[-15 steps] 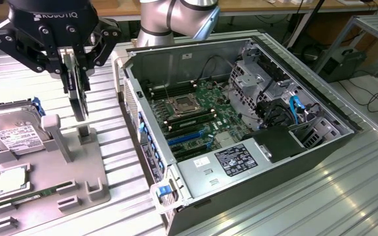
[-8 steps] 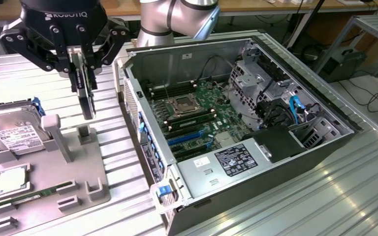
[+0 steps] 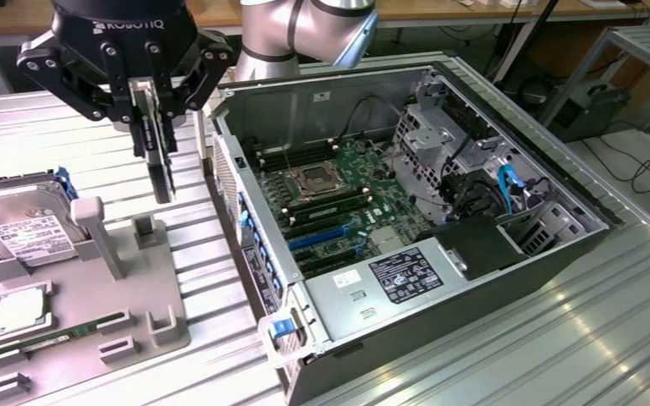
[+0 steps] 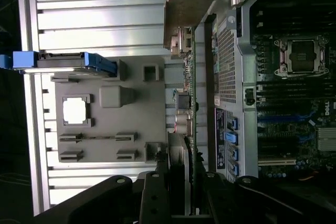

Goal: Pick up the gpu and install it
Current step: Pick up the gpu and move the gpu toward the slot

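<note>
Near: grey parts fixture (image 3: 133,326), memory stick (image 3: 60,336) and hard drive (image 3: 20,224) seated for picking. Above it: gripper (image 3: 153,139), jaws narrowed on the gpu (image 3: 162,182), card hanging edge-down, clear of fixture. Far right: open computer case (image 3: 472,338), motherboard (image 3: 348,203) exposed for installation

Robotics lab: open PC case (image 3: 472,338) on alu-profile bench (image 3: 608,338).

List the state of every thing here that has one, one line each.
claw: shut on the gpu
gpu: held on edge above the holder, not in the case
case: on its side, open
hard drive: sitting on the holder
memory stick: standing on edge in the holder
</note>
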You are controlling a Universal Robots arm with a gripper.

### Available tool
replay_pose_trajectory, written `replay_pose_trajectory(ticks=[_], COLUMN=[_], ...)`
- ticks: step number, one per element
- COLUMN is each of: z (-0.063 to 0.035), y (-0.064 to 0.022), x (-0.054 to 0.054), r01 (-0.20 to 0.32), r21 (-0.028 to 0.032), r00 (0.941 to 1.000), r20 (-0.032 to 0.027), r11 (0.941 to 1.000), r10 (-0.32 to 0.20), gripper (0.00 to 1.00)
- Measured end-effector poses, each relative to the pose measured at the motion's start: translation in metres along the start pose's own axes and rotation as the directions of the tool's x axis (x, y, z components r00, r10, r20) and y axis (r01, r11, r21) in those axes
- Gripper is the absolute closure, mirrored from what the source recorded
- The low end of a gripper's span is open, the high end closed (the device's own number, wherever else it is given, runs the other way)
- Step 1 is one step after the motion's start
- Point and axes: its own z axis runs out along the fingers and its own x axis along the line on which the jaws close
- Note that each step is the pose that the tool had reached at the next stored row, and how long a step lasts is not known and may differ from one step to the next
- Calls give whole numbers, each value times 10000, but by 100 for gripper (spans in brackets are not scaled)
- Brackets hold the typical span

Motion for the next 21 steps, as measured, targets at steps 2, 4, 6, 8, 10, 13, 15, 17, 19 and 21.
replay_pose_trajectory(ticks=[2,4,6,8,10,13,15,17,19,21], z=[0,0,0,-1,-1,-1,-1,-1,-2,-2], y=[1,2,3,4,5,7,8,9,10,11], x=[-22,-46,-72,-101,-130,-171,-198,-223,-244,-270], r01=[0,1,1,0,0,0,0,0,0,0], r21=[0,0,0,0,0,0,0,0,1,0], r00=[10000,10000,10000,10000,10000,10000,10000,10000,10000,10000], r20=[0,0,1,0,0,0,0,0,-1,0], r11=[10000,10000,10000,10000,10000,10000,10000,10000,10000,10000], r10=[0,-1,-1,0,0,0,0,0,0,0], gripper=[72,72,72,72,72,72,72,72,72,72])
